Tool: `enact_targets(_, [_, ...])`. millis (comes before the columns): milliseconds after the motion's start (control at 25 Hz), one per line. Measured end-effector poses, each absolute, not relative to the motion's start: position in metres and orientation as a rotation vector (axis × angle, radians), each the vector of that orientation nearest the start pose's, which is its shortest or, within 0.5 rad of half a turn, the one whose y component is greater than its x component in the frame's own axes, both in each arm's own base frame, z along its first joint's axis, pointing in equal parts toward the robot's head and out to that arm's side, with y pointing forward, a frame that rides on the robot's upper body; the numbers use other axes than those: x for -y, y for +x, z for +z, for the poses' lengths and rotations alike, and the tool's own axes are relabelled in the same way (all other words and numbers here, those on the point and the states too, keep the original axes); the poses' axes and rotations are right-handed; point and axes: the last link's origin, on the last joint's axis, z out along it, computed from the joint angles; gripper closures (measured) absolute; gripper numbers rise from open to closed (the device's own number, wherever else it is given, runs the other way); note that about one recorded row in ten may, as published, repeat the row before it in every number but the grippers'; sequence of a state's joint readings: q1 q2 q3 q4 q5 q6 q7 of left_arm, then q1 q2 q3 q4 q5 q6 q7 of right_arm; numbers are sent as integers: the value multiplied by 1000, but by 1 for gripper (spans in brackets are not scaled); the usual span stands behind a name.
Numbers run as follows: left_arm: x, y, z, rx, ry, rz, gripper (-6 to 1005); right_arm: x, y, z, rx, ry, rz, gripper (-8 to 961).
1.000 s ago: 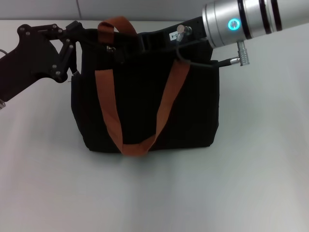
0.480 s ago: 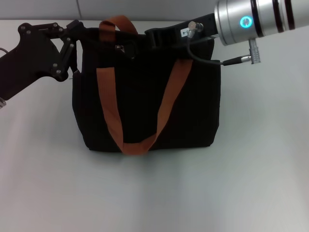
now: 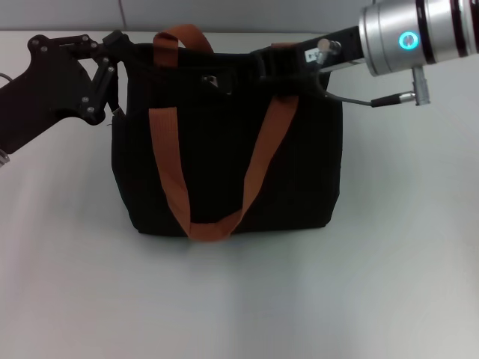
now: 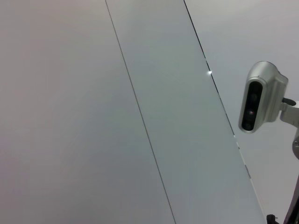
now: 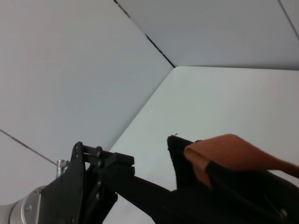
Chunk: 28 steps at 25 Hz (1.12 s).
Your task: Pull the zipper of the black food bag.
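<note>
The black bag (image 3: 224, 149) stands in the middle of the head view, on the white table (image 3: 389, 284). The zipper (image 3: 212, 79) is a small shiny bit on the bag's top edge, a little left of the middle.

The left gripper (image 3: 120, 52) is at the upper left, pressed against the bag's top corner. It seems to keep the bag steady. Its fingers are closed.

The right gripper (image 3: 262, 63) is at the top, on the bag's rim, right of the zipper. Its fingers are dark against the black, but they are closed and hold the zipper's pull.

To pull well, slide straight along the track, slowly, while the bag is kept from moving.
</note>
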State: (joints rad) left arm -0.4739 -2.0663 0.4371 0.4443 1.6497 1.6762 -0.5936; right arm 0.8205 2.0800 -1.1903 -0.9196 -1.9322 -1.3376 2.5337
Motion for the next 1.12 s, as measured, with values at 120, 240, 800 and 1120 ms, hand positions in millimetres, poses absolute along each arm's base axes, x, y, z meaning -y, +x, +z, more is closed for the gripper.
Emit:
enact_targets(120, [-320,-272,38,-76,-2160,-952,976,-396,101,-26,-1362,-2739,502,956])
enact_targets(240, [-320,-272,38,-72,-2160,-948,976,-395,103,-25,-1364,-2735,504,956])
enact_targets(800, [-320,-273,37,-68,-2160,-943,976,-389,124,-10,-1376,-2663,497,955])
enact_targets(1120, [-320,-273,37,-67,-2159,-944,976,-387,133,2,-1390,-2627,531,955])
